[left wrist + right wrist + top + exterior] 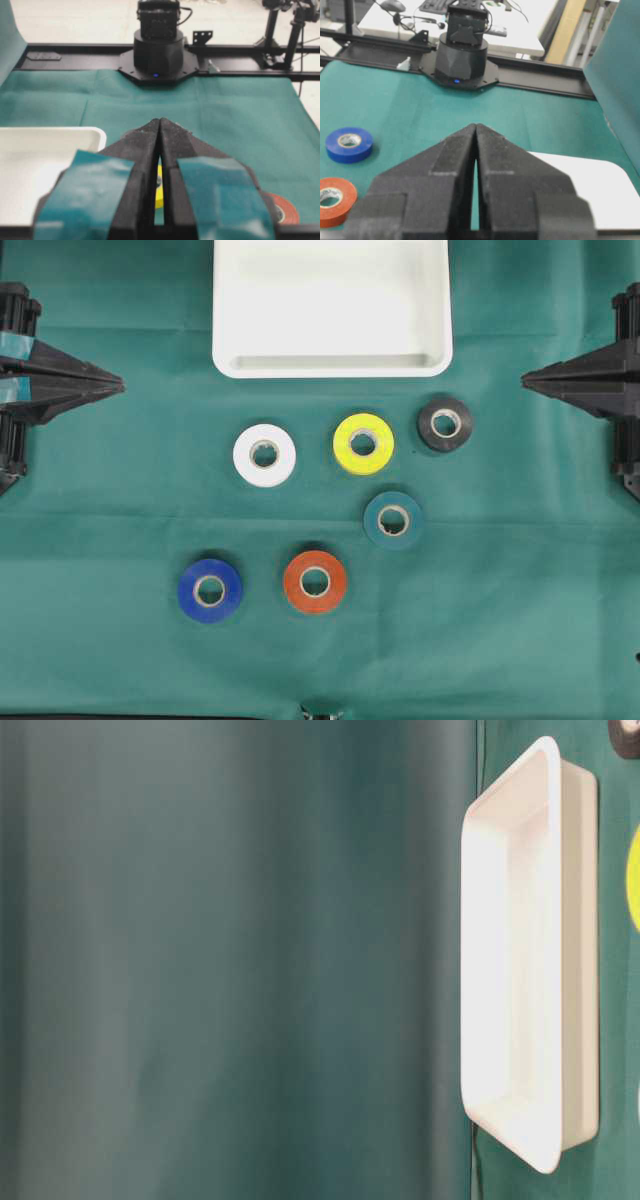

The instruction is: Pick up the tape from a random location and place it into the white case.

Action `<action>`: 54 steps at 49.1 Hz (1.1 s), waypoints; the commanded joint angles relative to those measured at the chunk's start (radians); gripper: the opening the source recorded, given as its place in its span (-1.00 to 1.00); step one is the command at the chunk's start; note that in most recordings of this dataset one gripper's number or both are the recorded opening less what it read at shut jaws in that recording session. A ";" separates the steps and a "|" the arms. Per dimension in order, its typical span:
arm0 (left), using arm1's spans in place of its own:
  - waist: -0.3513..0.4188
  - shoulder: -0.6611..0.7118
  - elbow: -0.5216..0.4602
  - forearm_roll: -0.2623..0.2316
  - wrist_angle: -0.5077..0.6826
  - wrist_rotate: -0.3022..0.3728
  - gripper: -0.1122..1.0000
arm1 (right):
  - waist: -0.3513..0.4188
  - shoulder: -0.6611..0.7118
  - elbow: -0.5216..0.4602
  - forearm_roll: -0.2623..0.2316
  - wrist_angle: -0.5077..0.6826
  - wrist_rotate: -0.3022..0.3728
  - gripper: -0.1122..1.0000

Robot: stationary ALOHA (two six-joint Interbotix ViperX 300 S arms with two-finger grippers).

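Observation:
Several tape rolls lie flat on the green cloth: white [264, 454], yellow [363, 443], black [445, 423], teal [393, 520], blue [210, 590] and orange [315, 582]. The white case [332, 365] sits at the back centre with nothing in it. My left gripper [118, 387] rests at the left edge, shut, tips together and holding nothing. My right gripper [526, 381] rests at the right edge, likewise shut and bare. A sliver of the yellow tape [159, 187] shows between the left gripper's fingers in the left wrist view. The right wrist view shows the blue tape [349, 144] and orange tape [334, 200].
The green cloth [120, 500] covers the whole table. The opposite arm's base [157, 50] stands at the far edge in each wrist view. The case rim [510, 960] fills the right of the table-level view; a green curtain blocks the rest.

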 commanded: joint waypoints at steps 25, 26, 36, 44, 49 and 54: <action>0.002 0.015 -0.025 -0.003 -0.002 -0.003 0.63 | -0.002 0.009 -0.023 0.003 -0.002 0.017 -0.69; 0.002 0.017 -0.023 -0.003 -0.003 -0.005 0.72 | -0.002 0.011 -0.023 0.003 -0.003 0.020 -0.61; 0.002 0.018 -0.025 -0.003 0.003 -0.005 0.95 | -0.028 0.021 -0.021 0.006 -0.002 0.044 0.45; 0.002 0.018 -0.025 -0.003 0.003 -0.005 0.95 | -0.038 0.034 -0.023 0.006 -0.002 0.048 0.79; 0.000 0.018 -0.025 -0.003 0.003 -0.005 0.95 | -0.038 0.034 -0.026 0.006 -0.002 0.048 0.80; 0.002 0.018 -0.026 -0.003 0.003 -0.006 0.95 | -0.038 0.034 -0.026 0.006 0.002 0.048 0.80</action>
